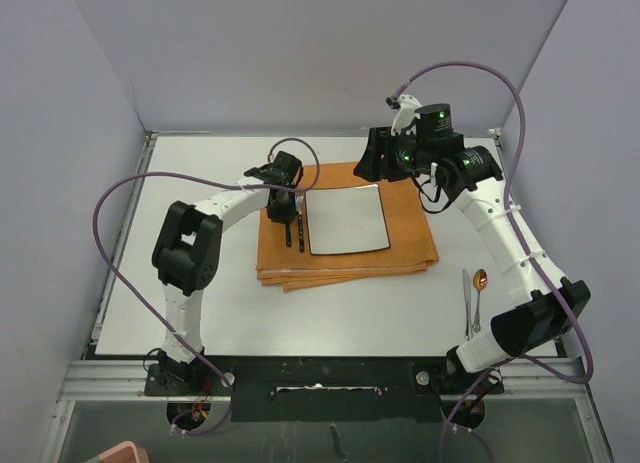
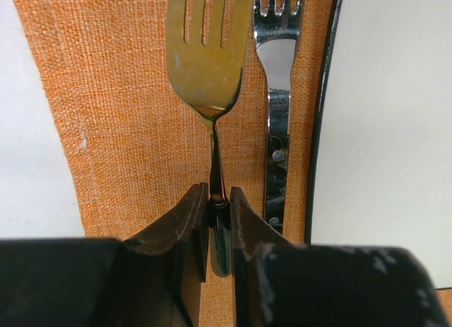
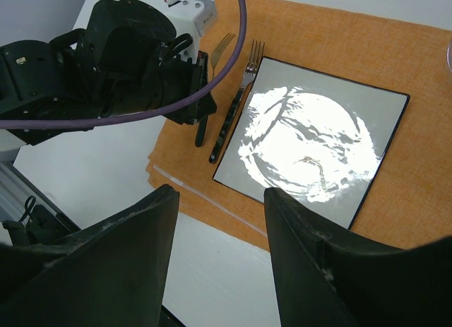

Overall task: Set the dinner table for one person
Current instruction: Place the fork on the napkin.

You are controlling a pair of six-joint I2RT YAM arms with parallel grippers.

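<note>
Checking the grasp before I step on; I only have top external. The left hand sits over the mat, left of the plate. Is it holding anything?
Observer: Yes. In the left wrist view, the left hand is shut on the thin neck of a gold fork, with the tines pointing away from it.
Operator: Anything beside it?
Observer: A silver fork with a dark riveted handle lies on the orange mat, between the gold fork and the plate.
Operator: Right hand?
Observer: In the right wrist view, the right hand is open, with nothing between its fingers.
</note>
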